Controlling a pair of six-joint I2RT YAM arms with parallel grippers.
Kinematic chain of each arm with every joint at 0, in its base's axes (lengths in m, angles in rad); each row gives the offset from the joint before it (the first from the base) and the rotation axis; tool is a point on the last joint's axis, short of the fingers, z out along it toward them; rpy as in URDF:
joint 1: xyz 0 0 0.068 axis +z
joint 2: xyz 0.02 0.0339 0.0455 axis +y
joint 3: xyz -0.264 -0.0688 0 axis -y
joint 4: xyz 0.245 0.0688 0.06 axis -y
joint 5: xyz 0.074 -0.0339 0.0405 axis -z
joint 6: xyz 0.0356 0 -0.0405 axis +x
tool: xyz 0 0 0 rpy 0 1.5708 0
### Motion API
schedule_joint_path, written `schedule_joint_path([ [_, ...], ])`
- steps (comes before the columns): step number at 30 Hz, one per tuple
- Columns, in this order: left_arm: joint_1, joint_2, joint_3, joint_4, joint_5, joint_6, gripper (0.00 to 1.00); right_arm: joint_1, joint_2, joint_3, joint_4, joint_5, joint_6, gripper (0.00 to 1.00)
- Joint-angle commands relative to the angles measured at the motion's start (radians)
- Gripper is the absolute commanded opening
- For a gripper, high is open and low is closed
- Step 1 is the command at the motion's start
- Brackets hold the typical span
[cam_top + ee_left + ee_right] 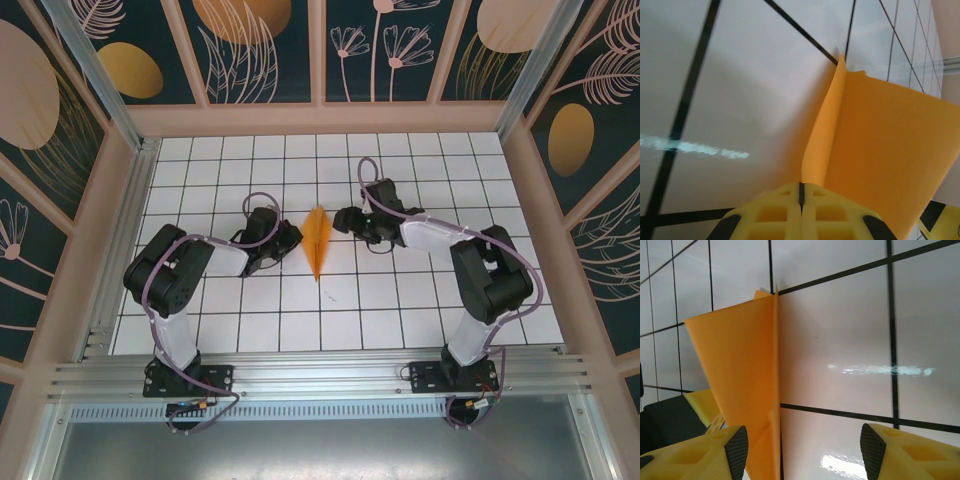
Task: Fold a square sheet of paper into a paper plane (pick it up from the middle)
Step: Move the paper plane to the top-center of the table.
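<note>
The square sheet of paper is folded into a slim orange paper plane point(318, 240) lying on the white grid table between my two grippers, with its point toward the near side. My left gripper point(296, 238) is at its left side. In the left wrist view the yellow jaws point(801, 186) are pressed together, and a raised fold of the paper plane point(880, 145) comes out right at their tips. My right gripper point(340, 218) stands open at the right side. In the right wrist view the paper plane point(740, 370) lies by the left pad point(737, 442), with bare table between the fingers of the gripper point(805, 445).
The white tiled table point(400, 300) has a wooden frame and patterned dark walls around it. An aluminium rail point(320, 375) with both arm bases runs along the near edge. The tiles before and behind the plane are bare.
</note>
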Motion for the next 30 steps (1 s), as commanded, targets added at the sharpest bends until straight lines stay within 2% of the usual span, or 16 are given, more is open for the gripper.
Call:
schedule_joint_path([
  [1,0.008,-0.017,-0.020,0.033,-0.012,0.011,0.00,0.039,0.045,0.069,-0.042,0.021,0.004,0.61],
  [8,0.008,-0.026,-0.028,0.067,0.024,0.011,0.00,0.127,0.055,0.139,-0.120,0.134,-0.017,0.61],
  [14,0.008,-0.026,-0.021,0.057,0.029,0.018,0.00,0.146,0.080,0.180,-0.195,0.209,-0.003,0.44],
  [16,0.009,-0.018,-0.018,0.043,0.022,0.017,0.00,0.146,0.086,0.179,-0.205,0.234,0.008,0.41],
  [23,0.008,-0.009,-0.014,0.015,0.011,0.022,0.00,0.130,0.095,0.165,-0.190,0.195,0.024,0.41],
  [25,0.008,-0.008,-0.010,0.003,0.007,0.023,0.00,0.125,0.101,0.154,-0.172,0.169,0.025,0.36],
  [27,0.008,-0.006,-0.009,-0.010,0.000,0.025,0.00,0.116,0.109,0.146,-0.160,0.134,0.028,0.24],
  [30,0.008,-0.001,-0.003,-0.033,-0.011,0.025,0.00,0.106,0.114,0.140,-0.146,0.117,0.032,0.12],
])
